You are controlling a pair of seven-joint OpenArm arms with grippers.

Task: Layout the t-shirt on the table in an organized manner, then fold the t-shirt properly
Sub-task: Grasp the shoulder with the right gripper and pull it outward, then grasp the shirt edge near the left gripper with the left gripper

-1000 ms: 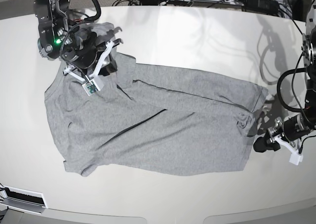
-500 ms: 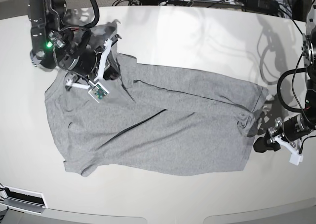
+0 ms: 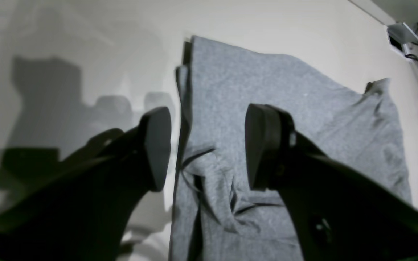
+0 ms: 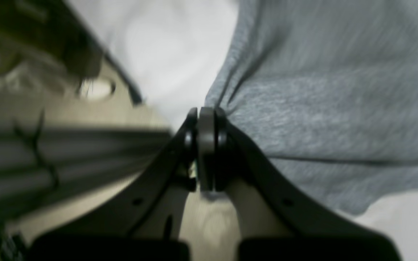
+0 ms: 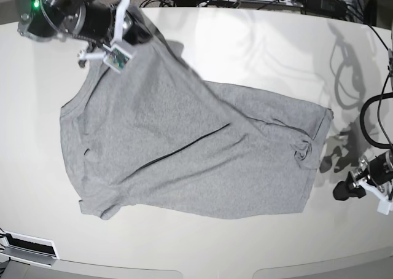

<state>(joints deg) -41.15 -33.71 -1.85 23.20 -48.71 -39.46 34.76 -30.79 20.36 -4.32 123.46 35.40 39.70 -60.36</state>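
Left gripper (image 3: pixel 209 145): its jaws are standing wide with nothing between them, hovering off the table (image 5: pixel 245 33) at the near right of the base view, just beside the shirt's puckered end.
Shirt from the left fingers (image 3: pixel 154 145): the t-shirt (image 5: pixel 184 150) is lying ahead of and below the open jaws in the left wrist view, its doubled edge running straight away from them, one finger over bare table and the other over cloth.
T-shirt position: it is lying across the middle of the table, long axis running from the far left corner toward the near right, most of it flat on the surface.
T-shirt look: plain heather grey, no lettering showing on the upward side; a long diagonal crease is crossing the middle, and small wrinkles are bunching at the right end near the left gripper.
Right gripper (image 4: pixel 206 145): its jaws are pinching tight on a fold of the grey cloth at the shirt's far left corner, pulling it taut toward the table's far edge.
Nearer arm: judging from this, the right arm is doing the stretching, while the left is better placed for the wrinkled right end.
Likely need: the right end is wanting a pinch and an outward pull to flatten the layout.
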